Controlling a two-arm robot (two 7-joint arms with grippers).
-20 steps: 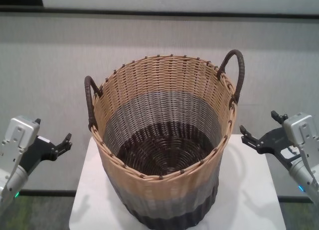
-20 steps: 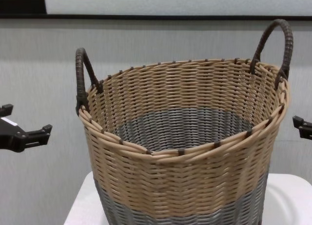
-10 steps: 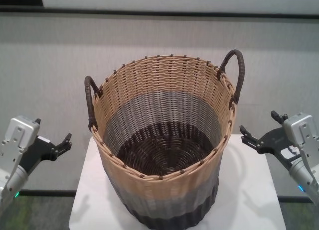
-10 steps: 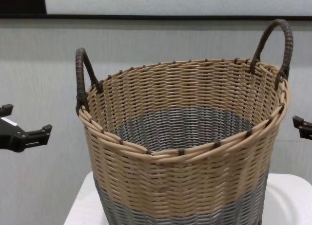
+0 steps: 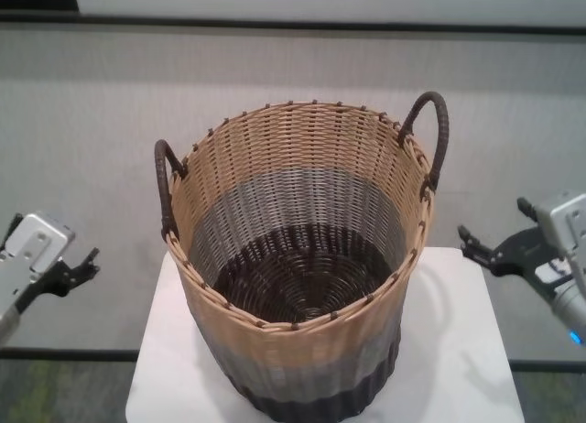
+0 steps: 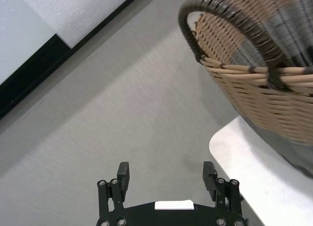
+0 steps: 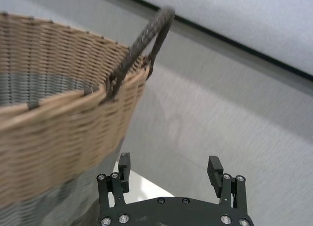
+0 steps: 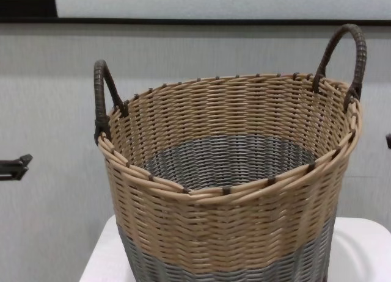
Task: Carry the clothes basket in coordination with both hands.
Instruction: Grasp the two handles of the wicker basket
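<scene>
Hanging at far left, well off the white table's [image 5: 458,350] edge: left gripper [image 5: 78,269], jaws spread wide, gripping nothing, pointing toward the clothes basket [image 5: 302,350] yet standing well apart from its left loop handle [image 5: 165,189]. In the left wrist view, showing both forked fingers [image 6: 122,174] parted, with that handle arching far beyond them. Sitting upright mid-table, between both grippers: the wicker basket, tan band above grey, dark base inside, touching neither jaw. Rising at its far right rim: the taller right loop handle [image 5: 432,135]. Hovering at right, beside the table's edge and below that handle: right gripper [image 5: 499,254], jaws likewise gaping, clasping nothing, facing the basket wall across a clear gap.
</scene>
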